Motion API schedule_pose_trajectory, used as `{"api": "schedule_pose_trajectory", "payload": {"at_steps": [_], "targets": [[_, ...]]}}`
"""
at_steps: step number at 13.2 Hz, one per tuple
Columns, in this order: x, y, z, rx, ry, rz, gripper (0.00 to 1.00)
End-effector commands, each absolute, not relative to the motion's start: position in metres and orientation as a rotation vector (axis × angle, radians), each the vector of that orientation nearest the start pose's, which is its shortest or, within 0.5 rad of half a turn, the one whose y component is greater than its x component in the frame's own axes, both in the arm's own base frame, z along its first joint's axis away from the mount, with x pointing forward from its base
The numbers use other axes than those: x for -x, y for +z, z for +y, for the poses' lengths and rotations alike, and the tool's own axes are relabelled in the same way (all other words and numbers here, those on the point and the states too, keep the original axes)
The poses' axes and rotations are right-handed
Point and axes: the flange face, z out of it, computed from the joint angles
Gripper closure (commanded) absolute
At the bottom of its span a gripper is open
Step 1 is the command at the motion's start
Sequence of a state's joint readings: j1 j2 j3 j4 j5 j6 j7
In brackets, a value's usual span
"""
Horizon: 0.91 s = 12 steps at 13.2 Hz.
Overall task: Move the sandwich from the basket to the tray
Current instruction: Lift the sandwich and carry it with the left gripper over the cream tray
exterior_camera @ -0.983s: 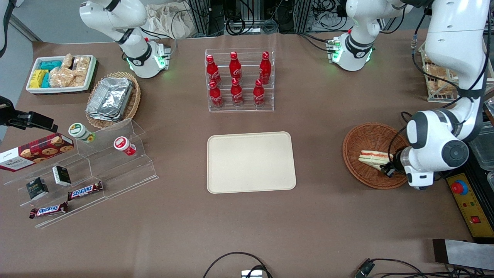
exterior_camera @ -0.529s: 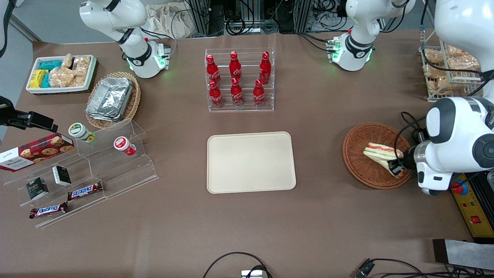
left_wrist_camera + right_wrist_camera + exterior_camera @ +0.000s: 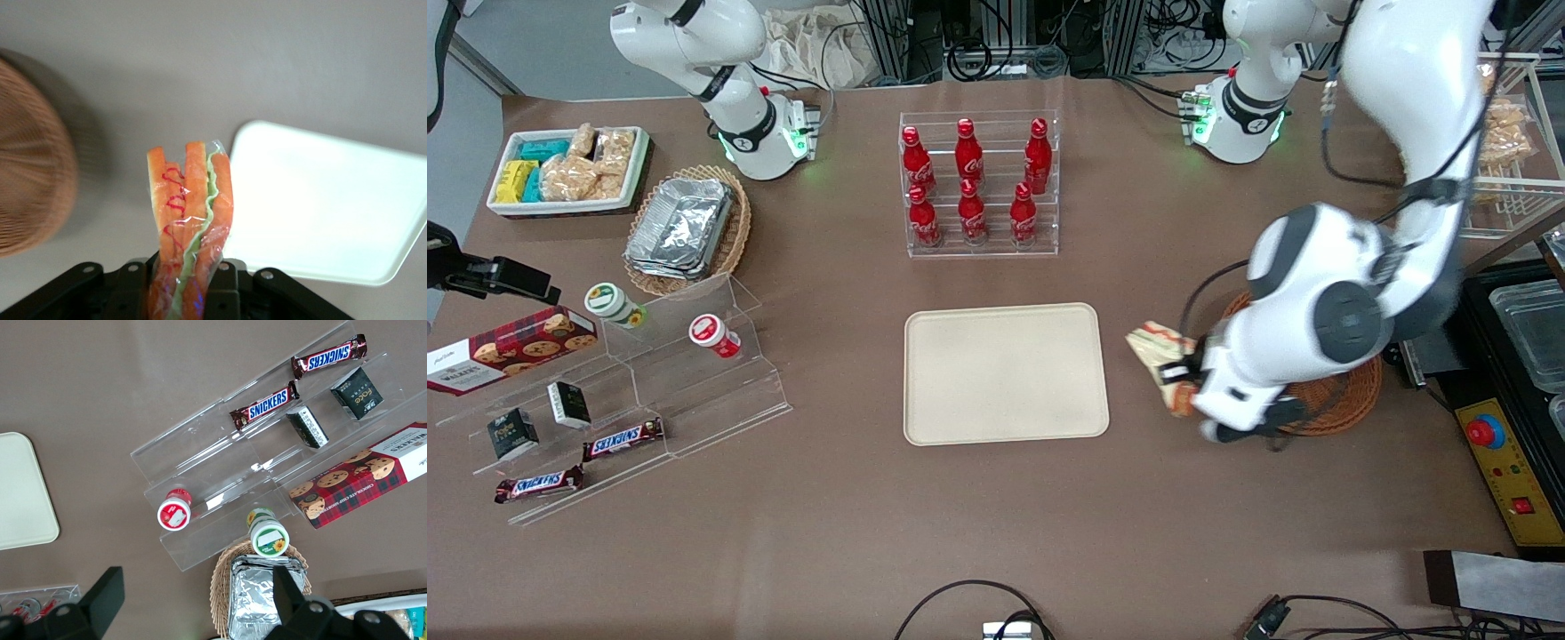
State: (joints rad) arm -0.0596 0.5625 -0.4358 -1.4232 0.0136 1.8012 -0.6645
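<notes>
The clear-wrapped sandwich [image 3: 1158, 351] [image 3: 189, 220] hangs in the air between the basket and the tray, with my left gripper [image 3: 1183, 372] [image 3: 181, 293] shut on its wrapped end. In the wrist view its orange, red and pale green layers stand up from between the black fingers [image 3: 225, 285]. The reddish-brown round basket [image 3: 1352, 391] [image 3: 27, 180] sits under the arm, mostly hidden by it in the front view. The cream tray [image 3: 1005, 372] [image 3: 327, 207] lies flat and bare beside the sandwich, toward the parked arm's end.
A clear rack of red bottles [image 3: 978, 182] stands farther from the front camera than the tray. Clear stepped shelves with snacks [image 3: 631, 391] and an oval basket of foil containers [image 3: 687, 227] lie toward the parked arm's end. A yellow control box [image 3: 1507, 471] sits beside the round basket.
My gripper has lifted the sandwich out of the basket and carried it sideways toward the tray; the arm has swung over the basket.
</notes>
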Motion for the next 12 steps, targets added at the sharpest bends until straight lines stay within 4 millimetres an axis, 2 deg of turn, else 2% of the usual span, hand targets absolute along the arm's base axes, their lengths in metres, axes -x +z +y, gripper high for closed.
{"api": "schedule_pose_trajectory", "payload": {"at_steps": [1,2,3,4,7,9,10,11,12], "targets": [[-0.612,0.309,-0.352,3.171,0.46,-0.1,1.0],[-0.604,0.287,-0.369,3.155,0.435,-0.039,1.0],[-0.605,0.258,-0.372,3.146,0.449,-0.032,1.0],[-0.605,0.241,-0.376,3.157,0.451,-0.032,1.0],[-0.593,0.219,-0.39,3.136,0.454,0.04,1.0],[-0.588,0.211,-0.397,3.126,0.46,0.047,0.3],[-0.588,0.21,-0.397,3.124,0.459,0.057,0.07],[-0.588,0.211,-0.396,3.118,0.453,0.063,0.0],[-0.589,0.214,-0.395,3.117,0.445,0.053,0.0]]}}
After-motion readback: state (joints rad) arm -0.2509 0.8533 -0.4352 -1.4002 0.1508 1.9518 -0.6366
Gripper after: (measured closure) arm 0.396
